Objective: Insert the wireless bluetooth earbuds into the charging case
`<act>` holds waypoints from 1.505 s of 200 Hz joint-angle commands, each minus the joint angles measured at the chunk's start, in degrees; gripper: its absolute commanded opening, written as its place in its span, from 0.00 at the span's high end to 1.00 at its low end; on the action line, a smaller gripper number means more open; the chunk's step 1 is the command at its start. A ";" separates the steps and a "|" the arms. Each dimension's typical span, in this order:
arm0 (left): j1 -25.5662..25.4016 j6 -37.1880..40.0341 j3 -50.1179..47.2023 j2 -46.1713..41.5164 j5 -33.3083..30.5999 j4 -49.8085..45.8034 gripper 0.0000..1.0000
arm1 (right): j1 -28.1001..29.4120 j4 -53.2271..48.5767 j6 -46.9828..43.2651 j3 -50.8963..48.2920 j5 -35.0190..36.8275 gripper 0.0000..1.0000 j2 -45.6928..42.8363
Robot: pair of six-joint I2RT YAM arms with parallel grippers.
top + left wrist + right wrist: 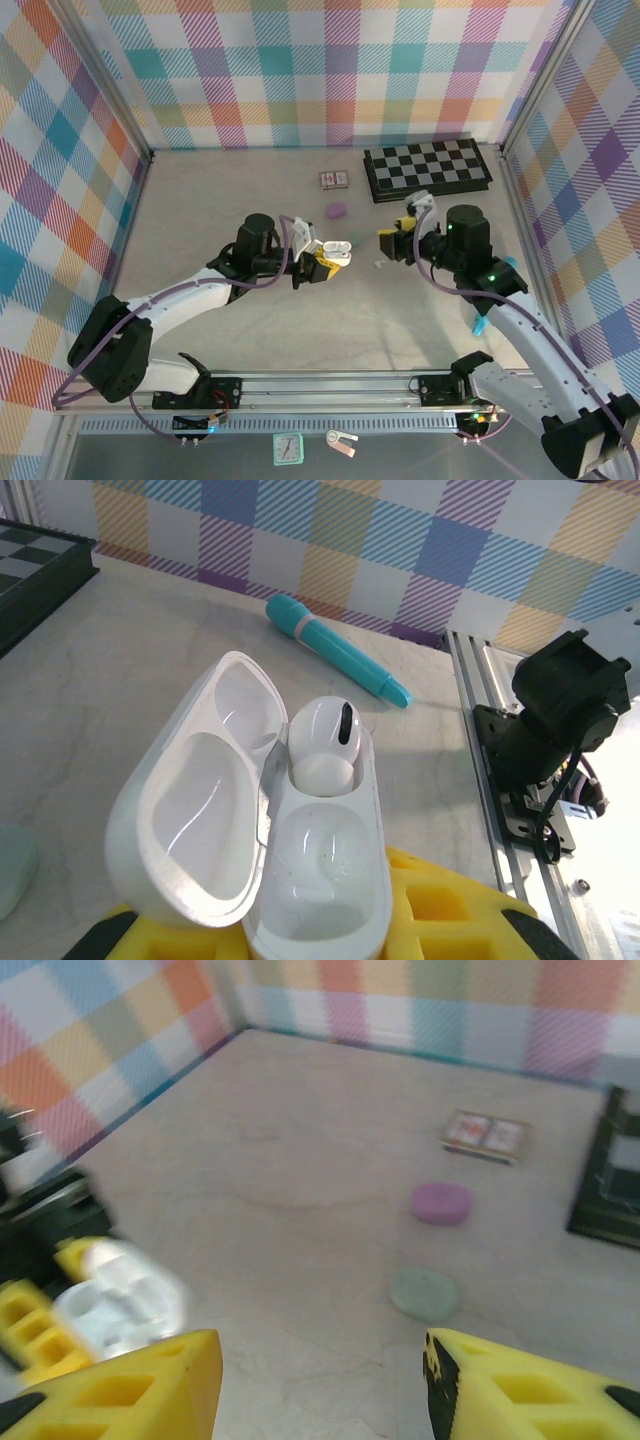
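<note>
My left gripper is shut on the white charging case and holds it above the table with its lid swung open. One white earbud sits in the case's far socket, and the near socket is bare. The same case is a small white shape at the table's middle, and a white blur in the right wrist view. My right gripper hangs just right of the case. It is open, and its yellow fingers have nothing between them.
A purple case and a mint case lie on the table beyond my right gripper. A card box and a chessboard sit at the back. A teal stick lies near the right arm's base.
</note>
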 commanded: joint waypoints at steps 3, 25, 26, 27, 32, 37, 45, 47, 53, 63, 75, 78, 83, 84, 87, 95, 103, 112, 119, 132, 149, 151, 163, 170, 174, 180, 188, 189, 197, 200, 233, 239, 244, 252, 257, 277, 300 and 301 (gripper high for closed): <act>0.41 1.54 -0.92 -2.12 -0.12 2.44 0.93 | -4.04 1.02 10.45 -0.11 0.15 0.45 4.90; 0.40 1.87 -0.82 -2.61 -0.18 1.82 0.93 | -5.83 -6.54 14.96 3.37 4.19 0.45 14.50; 0.40 1.90 -0.81 -2.69 -0.23 1.73 0.93 | -5.86 -6.85 15.16 3.52 4.27 0.45 14.99; 0.40 2.01 -0.81 -2.69 -0.24 1.65 0.93 | -5.88 -7.14 15.30 3.69 4.40 0.45 15.40; 0.40 2.16 -0.72 -2.84 -0.30 1.28 0.93 | -6.12 -8.56 16.06 4.47 4.88 0.45 17.62; 0.40 2.32 -0.58 -2.98 -0.39 0.93 0.93 | -6.28 -9.78 16.70 5.14 5.33 0.45 19.59; 0.40 2.66 -0.54 -3.20 -0.50 0.54 0.93 | -6.39 -10.81 16.69 6.05 5.35 0.45 22.63; 0.40 2.67 -0.54 -3.16 -0.55 0.45 0.93 | -6.39 -10.85 16.57 6.18 5.06 0.45 23.30; 0.40 2.81 -0.62 -3.35 -0.51 0.36 0.93 | -6.33 -10.71 16.62 6.39 4.54 0.45 25.12; 0.40 2.82 -0.76 -3.49 -0.49 0.27 0.93 | -6.41 -9.84 16.45 6.57 3.60 0.45 27.66; 0.40 2.90 -0.73 -3.60 -0.42 0.11 0.93 | -6.37 -8.66 15.97 7.13 2.37 0.44 30.70; 0.40 2.88 -0.71 -3.63 -0.36 0.15 0.93 | -6.38 -8.51 15.90 7.37 2.30 0.44 31.67; 0.40 2.86 -0.79 -3.56 -0.34 0.07 0.93 | -6.39 -8.28 15.68 7.81 1.89 0.44 33.16; 0.40 2.88 -0.75 -3.56 -0.34 0.07 0.93 | -6.36 -8.17 15.61 7.89 1.80 0.44 33.46; 0.40 2.86 -0.72 -3.60 -0.27 0.07 0.93 | -6.37 -8.00 15.40 8.22 1.35 0.44 34.42; 0.40 2.90 -0.71 -3.56 -0.27 0.03 0.93 | -6.34 -7.87 14.95 9.20 0.28 0.44 37.08; 0.40 2.91 -0.63 -3.53 -0.20 -0.05 0.93 | -6.34 -7.88 14.67 10.23 -0.75 0.45 39.83; 0.40 2.86 -0.54 -3.55 -0.18 -0.10 0.93 | -6.32 -7.93 14.16 11.41 -2.35 0.45 42.80; 0.40 2.94 -0.54 -3.52 -0.23 -0.11 0.93 | -6.40 -7.96 13.79 12.41 -3.15 0.45 44.78; 0.35 3.06 -0.54 -3.66 -0.17 -0.41 0.93 | -6.38 -7.63 12.60 13.58 -4.65 0.46 47.58; 0.40 3.06 -0.62 -3.84 -0.27 -0.77 0.93 | -6.39 -7.78 10.79 15.10 -6.05 0.46 50.29; 0.40 3.14 -0.62 -3.89 -0.32 -0.82 0.93 | -6.41 -7.89 10.59 15.28 -6.09 0.46 50.63; 0.40 3.26 -0.84 -4.04 -0.41 -1.14 0.93 | -6.33 -8.31 9.73 15.89 -6.26 0.47 52.04; 0.40 3.31 -0.89 -4.08 -0.43 -1.22 0.93 | -6.35 -8.39 9.32 15.97 -6.52 0.48 52.58; 0.40 3.38 -0.93 -4.09 -0.54 -1.25 0.93 | -6.33 -8.63 9.16 15.90 -6.57 0.48 52.99; 0.40 3.35 -0.97 -4.02 -0.62 -1.33 0.93 | -6.38 -8.68 9.05 15.77 -6.96 0.49 53.16; 0.40 3.41 -0.99 -4.08 -0.60 -1.34 0.93 | -6.35 -8.44 8.90 15.15 -7.93 0.50 53.19; 0.40 3.42 -0.99 -4.08 -0.69 -1.34 0.93 | -6.34 -8.42 8.83 15.04 -8.03 0.50 53.14; 0.43 3.37 -1.01 -4.08 -0.71 -1.34 0.93 | -6.37 -8.40 8.87 14.31 -8.83 0.51 52.98; 0.40 3.35 -1.05 -4.06 -0.68 -1.34 0.93 | -6.36 -8.40 8.75 14.07 -9.07 0.51 52.92; 0.40 3.43 -0.90 -3.82 -0.54 -1.25 0.93 | -6.36 -8.74 7.89 10.44 -10.82 0.53 50.54; 0.40 3.45 -0.83 -3.76 -0.49 -1.25 0.93 | -6.25 -8.85 7.75 9.85 -11.06 0.53 50.04; 0.40 3.40 -0.82 -3.74 -0.43 -1.25 0.93 | -6.37 -9.00 7.66 9.45 -11.07 0.53 49.52; 0.40 3.50 -0.72 -3.61 -0.37 -1.25 0.93 | -6.34 -8.97 7.36 8.76 -11.07 0.53 48.91; 0.40 3.42 -0.71 -3.49 -0.37 -1.16 0.93 | -6.39 -9.06 7.27 8.38 -11.07 0.54 48.55; 0.40 3.27 -0.72 -3.38 -0.17 -0.99 0.93 | -6.20 -10.07 6.92 7.90 -11.34 0.58 47.76; 0.40 3.26 -0.74 -3.32 -0.16 -0.90 0.93 | -6.24 -9.93 7.09 7.50 -10.92 0.65 47.40; 0.40 3.21 -0.77 -3.31 -0.16 -0.85 0.93 | -6.24 -9.91 7.05 7.52 -10.88 0.66 47.39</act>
